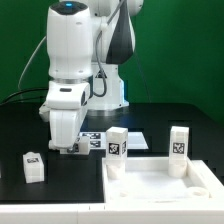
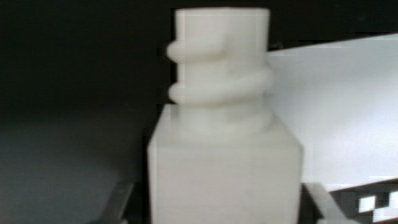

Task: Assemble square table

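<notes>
In the wrist view a white table leg [image 2: 222,130] with a threaded knob at one end fills the middle, between my gripper's [image 2: 222,205] dark fingers [image 2: 135,206]. The gripper looks shut on it. In the exterior view the gripper [image 1: 66,143] is low over the black table, left of the square tabletop [image 1: 160,192], and mostly hides the held leg. Two tagged legs [image 1: 117,142] [image 1: 179,142] stand upright at the tabletop's far corners. Another loose leg [image 1: 33,166] lies on the table at the exterior view's left.
The marker board [image 1: 97,140] lies flat just to the exterior view's right of the gripper, and it also shows in the wrist view [image 2: 338,90] behind the leg. The arm's white base [image 1: 110,95] stands behind. A green curtain backs the scene.
</notes>
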Controlling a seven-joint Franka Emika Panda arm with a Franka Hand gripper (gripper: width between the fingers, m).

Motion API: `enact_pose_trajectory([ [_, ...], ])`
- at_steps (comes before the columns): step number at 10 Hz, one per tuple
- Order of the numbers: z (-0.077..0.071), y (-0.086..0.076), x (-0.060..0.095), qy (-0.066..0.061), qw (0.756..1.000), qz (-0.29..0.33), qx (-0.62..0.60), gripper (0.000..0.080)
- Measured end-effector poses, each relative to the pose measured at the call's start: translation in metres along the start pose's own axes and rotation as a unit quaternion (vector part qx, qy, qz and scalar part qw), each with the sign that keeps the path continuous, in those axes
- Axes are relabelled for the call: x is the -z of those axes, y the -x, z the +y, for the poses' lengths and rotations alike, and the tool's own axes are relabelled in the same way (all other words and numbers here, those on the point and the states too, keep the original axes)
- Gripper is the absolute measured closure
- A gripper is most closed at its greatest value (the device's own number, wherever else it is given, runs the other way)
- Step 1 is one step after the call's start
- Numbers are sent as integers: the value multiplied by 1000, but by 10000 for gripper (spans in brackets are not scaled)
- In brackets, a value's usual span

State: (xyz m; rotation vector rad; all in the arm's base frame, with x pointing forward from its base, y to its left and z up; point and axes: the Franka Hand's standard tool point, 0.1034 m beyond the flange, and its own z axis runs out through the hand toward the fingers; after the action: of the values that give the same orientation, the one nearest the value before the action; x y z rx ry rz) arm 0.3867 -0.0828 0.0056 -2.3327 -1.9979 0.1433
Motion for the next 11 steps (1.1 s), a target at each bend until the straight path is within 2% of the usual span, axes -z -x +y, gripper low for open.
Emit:
enact_pose_trajectory([
  [1,0,2,0,0,1000,1,-12,537],
  [2,2,12,2,3,999,6,-40,537],
  [3,0,25,2,2,991,18,-130,537],
  [4,-5,31,0,-11,974,27,-224,537],
  [5,-8,24,0,-39,967,24,-252,537],
  [6,-6,24,0,-34,961,24,-272,537],
  [9,-5,25,1,-35,927,24,-372,535],
  [10,0,30,5,-23,895,32,-445,535],
  [11,0,32,4,-11,843,40,-536,535],
])
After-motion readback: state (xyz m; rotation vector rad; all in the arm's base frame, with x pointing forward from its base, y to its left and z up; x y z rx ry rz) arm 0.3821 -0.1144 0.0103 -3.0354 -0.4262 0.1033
